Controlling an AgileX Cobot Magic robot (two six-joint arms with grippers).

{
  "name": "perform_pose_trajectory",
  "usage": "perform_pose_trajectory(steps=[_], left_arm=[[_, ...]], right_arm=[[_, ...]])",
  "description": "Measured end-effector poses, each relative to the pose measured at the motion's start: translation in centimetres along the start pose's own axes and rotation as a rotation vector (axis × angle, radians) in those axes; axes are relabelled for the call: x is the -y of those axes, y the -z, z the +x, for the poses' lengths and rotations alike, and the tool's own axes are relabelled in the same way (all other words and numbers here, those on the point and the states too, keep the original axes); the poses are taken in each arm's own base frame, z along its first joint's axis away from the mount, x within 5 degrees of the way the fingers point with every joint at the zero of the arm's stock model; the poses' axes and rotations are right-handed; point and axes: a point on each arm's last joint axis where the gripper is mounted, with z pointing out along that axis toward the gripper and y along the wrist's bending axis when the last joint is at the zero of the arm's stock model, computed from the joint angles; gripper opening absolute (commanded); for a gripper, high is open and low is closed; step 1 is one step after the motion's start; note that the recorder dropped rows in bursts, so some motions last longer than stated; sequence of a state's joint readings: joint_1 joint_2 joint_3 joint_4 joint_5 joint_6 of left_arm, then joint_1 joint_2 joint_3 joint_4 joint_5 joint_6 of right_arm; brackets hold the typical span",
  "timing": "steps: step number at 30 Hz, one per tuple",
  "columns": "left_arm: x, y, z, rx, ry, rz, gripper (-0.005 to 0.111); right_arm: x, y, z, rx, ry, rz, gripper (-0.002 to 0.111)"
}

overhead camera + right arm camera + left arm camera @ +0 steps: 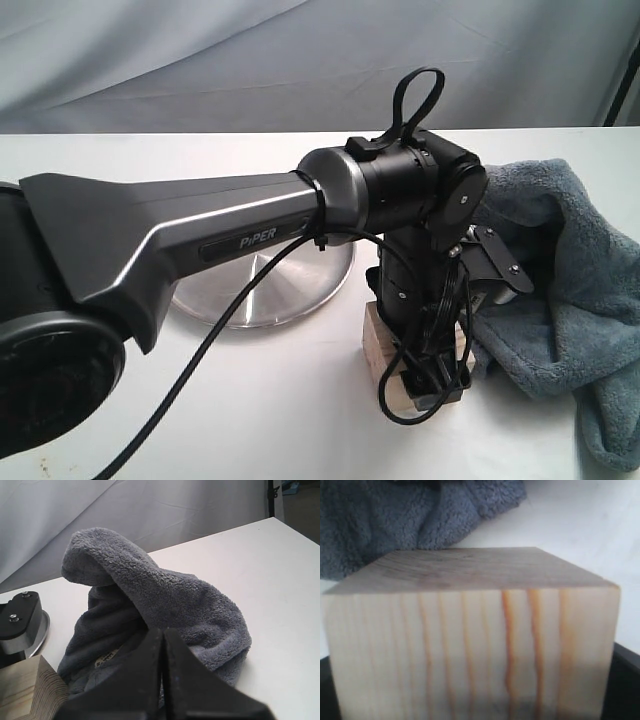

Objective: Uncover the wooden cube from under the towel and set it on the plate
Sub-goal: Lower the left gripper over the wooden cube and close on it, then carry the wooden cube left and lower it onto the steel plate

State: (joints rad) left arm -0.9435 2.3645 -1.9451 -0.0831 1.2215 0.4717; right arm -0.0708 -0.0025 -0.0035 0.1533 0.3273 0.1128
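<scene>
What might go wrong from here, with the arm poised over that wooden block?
1. The cube nearly fills the left gripper's open span, so an off-centre squeeze might twist or drop it.
2. The towel lies bunched close beside the cube; a finger could snag and drag it.
3. The plate is partly hidden behind the arm in the exterior view; the cube might clip its rim on the way over.

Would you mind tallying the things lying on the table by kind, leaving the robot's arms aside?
Wooden cube: 1
Towel: 1
Plate: 1
Total: 3
</scene>
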Motion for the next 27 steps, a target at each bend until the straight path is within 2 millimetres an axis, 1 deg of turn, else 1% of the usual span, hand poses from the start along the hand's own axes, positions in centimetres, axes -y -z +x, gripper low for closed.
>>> perform_pose_trajectory(steps=[1,2,4,6,10,22,25,27], left_arm=[[0.0,0.0,0.0,0.000,0.000,0.000,0.075],[0.0,0.0,0.0,0.000,0.000,0.000,0.064],[0.0,0.0,0.0,0.000,0.000,0.000,0.051],[0.0,0.0,0.0,0.000,0.000,0.000,0.043],[0.0,0.0,0.0,-0.003,-0.002,-0.005,0.031],[-0.1,0.2,0.0,-0.002,0.006,-0.012,0.030],[0.0,1.1,0.1,0.014,0.008,-0.022,0.030],[0.1,2.2,0.1,0.034,0.018,-0.035,0.030]], right_arm=[[0.0,0.0,0.0,0.000,0.000,0.000,0.000],[0.0,0.0,0.0,0.000,0.000,0.000,0.000],[0.0,0.0,0.0,0.000,0.000,0.000,0.000],[0.0,0.0,0.0,0.000,0.000,0.000,0.000],[0.0,0.0,0.0,0.000,0.000,0.000,0.000],[0.0,0.0,0.0,0.000,0.000,0.000,0.000],[0.0,0.0,0.0,0.000,0.000,0.000,0.000],[0.0,0.0,0.0,0.000,0.000,0.000,0.000]])
